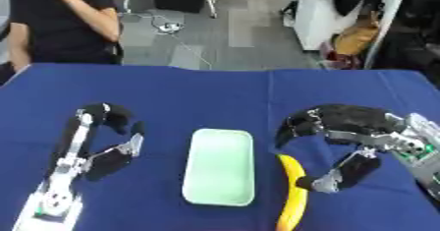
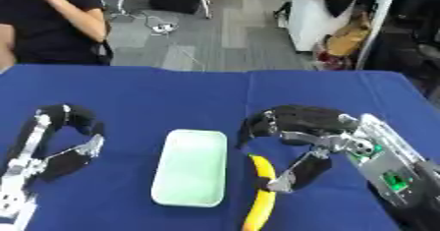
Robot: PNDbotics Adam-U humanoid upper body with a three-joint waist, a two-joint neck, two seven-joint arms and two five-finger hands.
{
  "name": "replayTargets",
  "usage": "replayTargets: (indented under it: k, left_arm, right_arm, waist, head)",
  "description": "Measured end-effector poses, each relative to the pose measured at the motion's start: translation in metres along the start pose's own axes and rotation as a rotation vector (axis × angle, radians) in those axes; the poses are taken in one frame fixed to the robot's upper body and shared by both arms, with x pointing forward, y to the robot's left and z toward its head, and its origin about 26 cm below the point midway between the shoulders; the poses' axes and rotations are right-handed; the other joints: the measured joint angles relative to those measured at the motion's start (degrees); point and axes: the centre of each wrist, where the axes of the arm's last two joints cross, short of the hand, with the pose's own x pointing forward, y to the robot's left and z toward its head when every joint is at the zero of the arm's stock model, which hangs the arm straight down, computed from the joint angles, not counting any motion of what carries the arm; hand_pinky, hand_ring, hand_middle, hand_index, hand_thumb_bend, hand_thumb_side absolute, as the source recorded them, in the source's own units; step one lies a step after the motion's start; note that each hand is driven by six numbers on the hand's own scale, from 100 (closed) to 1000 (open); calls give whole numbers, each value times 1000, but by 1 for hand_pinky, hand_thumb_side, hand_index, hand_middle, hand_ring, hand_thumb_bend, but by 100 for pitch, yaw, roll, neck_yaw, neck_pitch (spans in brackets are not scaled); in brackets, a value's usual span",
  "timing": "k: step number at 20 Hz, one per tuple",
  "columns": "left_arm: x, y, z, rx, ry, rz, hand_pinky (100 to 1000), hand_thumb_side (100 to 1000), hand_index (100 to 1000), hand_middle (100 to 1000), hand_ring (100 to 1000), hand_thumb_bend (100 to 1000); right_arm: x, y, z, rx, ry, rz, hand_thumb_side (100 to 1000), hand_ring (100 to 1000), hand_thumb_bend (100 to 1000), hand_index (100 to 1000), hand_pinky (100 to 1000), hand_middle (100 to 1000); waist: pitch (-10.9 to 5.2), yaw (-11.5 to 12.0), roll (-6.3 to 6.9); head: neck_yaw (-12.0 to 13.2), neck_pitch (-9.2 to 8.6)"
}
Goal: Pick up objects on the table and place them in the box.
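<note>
Banana (image 1: 292, 194) was seen lying lengthwise on the blue tablecloth (image 1: 215, 92), just to the right of a pale green box (image 1: 220, 166), its lower end running off toward the near edge of the picture. It lay outside that box, beside its right long side, and the two did not touch. The box itself was set near the middle of the table, a shallow rounded rectangle with its long axis pointing away from the robot, and nothing was seen inside it.

The right hand (image 2: 296, 141) was held directly over the upper half of the banana, with the fingers (image 2: 271, 119) arched downward above the fruit's far end and the thumb (image 2: 296, 173) brought down toward its right flank. The curl was wide above the fruit and not closed on it, and the banana was still resting on the cloth.

The left hand (image 1: 99, 141) was placed to the left of the box, well apart from the banana, with its fingers bent over in a hook and the thumb spread below them; nothing was held in it
</note>
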Motion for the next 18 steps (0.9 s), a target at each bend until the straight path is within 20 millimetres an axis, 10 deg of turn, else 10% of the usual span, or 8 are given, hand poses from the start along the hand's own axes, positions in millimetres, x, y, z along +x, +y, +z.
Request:
replayTargets:
  k: [18]
  left_arm:
    - [0, -1, 0, -6, -1, 2, 652, 202, 592, 451, 456, 100]
  right_arm:
    - [5, 0, 10, 22, -22, 37, 351, 803, 427, 872, 731, 793]
  waist:
    - [44, 23, -1]
  head:
    - [-2, -1]
